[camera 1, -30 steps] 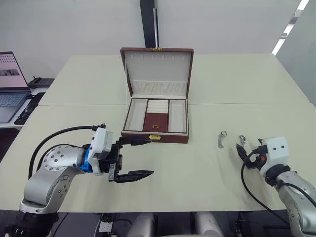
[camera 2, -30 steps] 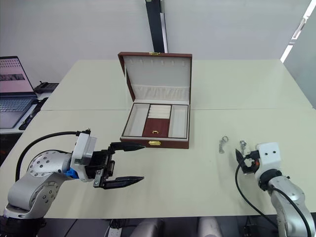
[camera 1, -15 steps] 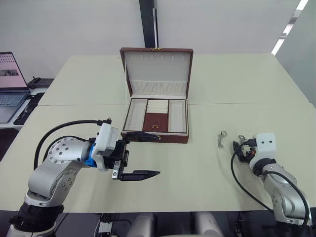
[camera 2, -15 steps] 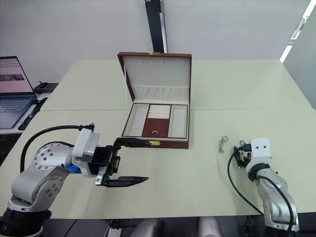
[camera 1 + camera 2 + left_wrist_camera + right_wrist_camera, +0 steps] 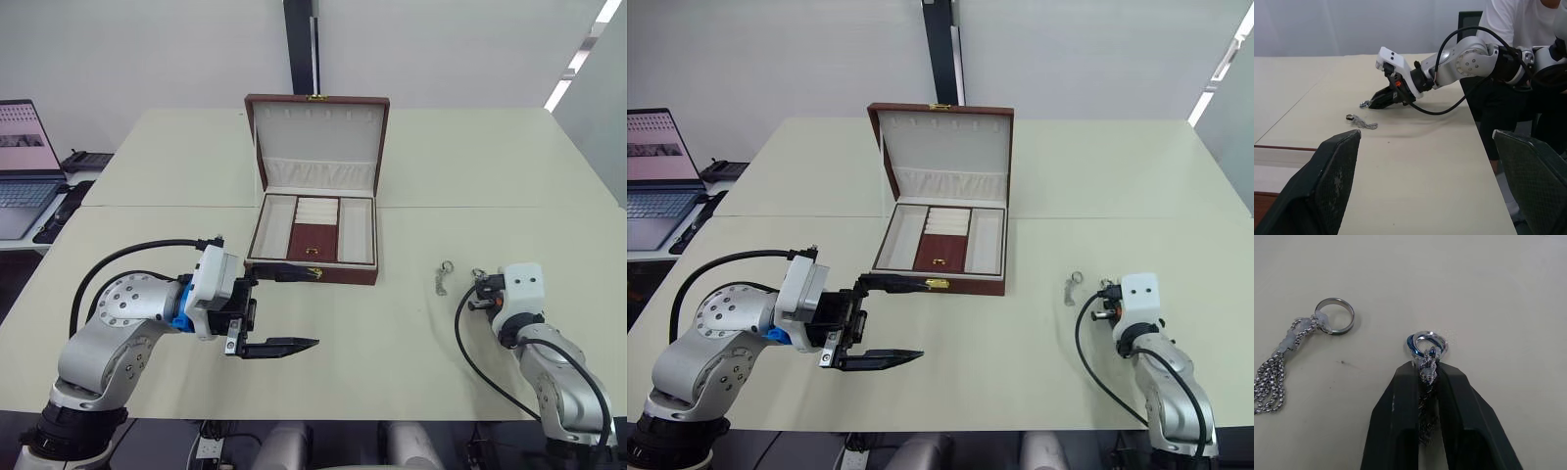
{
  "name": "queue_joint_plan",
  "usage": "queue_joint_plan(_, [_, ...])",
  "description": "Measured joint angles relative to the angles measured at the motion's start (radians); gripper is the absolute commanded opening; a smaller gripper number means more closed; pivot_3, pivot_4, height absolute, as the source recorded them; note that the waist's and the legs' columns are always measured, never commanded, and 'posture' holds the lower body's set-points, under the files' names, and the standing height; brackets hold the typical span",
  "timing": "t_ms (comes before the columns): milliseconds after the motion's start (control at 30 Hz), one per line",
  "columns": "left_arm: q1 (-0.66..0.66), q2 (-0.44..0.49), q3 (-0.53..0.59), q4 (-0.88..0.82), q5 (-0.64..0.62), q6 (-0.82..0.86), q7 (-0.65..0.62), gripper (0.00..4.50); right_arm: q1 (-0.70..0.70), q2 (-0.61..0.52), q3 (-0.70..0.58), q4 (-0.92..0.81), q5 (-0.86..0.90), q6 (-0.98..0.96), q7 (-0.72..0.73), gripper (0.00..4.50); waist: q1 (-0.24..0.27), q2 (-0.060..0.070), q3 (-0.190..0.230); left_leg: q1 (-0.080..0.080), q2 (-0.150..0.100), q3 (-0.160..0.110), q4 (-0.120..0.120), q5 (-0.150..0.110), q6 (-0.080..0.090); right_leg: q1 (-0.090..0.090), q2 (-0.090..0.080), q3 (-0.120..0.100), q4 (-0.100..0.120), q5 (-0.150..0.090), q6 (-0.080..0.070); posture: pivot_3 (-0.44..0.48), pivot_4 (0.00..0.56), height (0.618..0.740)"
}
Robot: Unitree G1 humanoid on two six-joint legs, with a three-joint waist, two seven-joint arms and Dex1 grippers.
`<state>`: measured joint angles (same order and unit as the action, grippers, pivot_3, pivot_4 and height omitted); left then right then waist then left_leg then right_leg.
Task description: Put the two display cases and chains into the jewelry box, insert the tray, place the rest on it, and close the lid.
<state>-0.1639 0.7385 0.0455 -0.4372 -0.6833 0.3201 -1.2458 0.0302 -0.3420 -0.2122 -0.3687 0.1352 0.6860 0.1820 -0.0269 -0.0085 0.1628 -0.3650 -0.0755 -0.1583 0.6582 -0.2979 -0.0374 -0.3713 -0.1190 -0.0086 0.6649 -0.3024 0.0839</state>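
Observation:
The jewelry box (image 5: 333, 275) stands mid-table with its lid (image 5: 317, 137) upright. The tray (image 5: 313, 242) sits inside it, brown centre panel showing. The display cases are hidden. Two silver trinkets lie on the table to the right. My right gripper (image 5: 1426, 371) is shut on the chain of one trinket (image 5: 1426, 343), just below its ring, still low on the tabletop. The other trinket (image 5: 1334, 316) lies loose beside it, on the box's side (image 5: 443, 277). My left gripper (image 5: 316, 309) is wide open in front of the box, holding nothing.
A laptop (image 5: 24, 166) sits on a side table at the far left. A person in a white shirt (image 5: 1518, 29) stands beyond the table's right end. A seam (image 5: 470, 207) crosses the table behind the trinkets.
My right gripper slid in over the right-hand trinket and its fingers closed on the chain. My left gripper edged slightly toward the box, staying open.

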Motion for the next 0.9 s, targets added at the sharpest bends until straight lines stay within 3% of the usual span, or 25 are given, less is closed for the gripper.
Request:
queue_joint_plan(267, [0.022,0.0,0.006,0.002,0.001,-0.001,0.015,4.5,0.002,-0.051,0.002,-0.011,-0.002,0.0,0.017,0.01,-0.001,0.001,0.001,0.0,0.0,0.0,0.0,0.0,0.0,-0.001,0.0,0.0,0.0,0.0,0.0,0.0,0.15,0.74])
queue_joint_plan(433, [0.056,0.004,0.062,0.003,-0.003,0.002,0.045,4.5,-0.036,-0.124,0.011,-0.108,0.004,0.028,0.061,0.01,-0.006,0.002,0.001,0.0,0.001,0.001,-0.001,0.0,0.001,-0.001,0.002,0.0,0.0,0.0,0.0,0.0,0.15,0.74])
queue_joint_plan(700, [0.145,0.005,0.17,0.002,-0.023,0.024,0.123,4.5,-0.392,-0.153,0.118,-0.205,0.119,0.223,0.153,0.01,-0.005,0.003,0.002,0.0,0.001,0.0,-0.004,0.0,0.0,-0.002,0.002,0.0,-0.002,0.0,0.0,0.0,0.15,0.74])
queue_joint_plan(900, [0.183,0.004,0.257,0.003,-0.04,0.053,0.189,4.5,-0.605,-0.073,0.278,-0.159,0.164,0.293,0.193,0.01,-0.004,0.002,0.002,-0.001,0.001,-0.001,-0.005,0.001,-0.002,-0.002,0.001,0.0,-0.003,0.0,0.0,0.0,0.15,0.74])
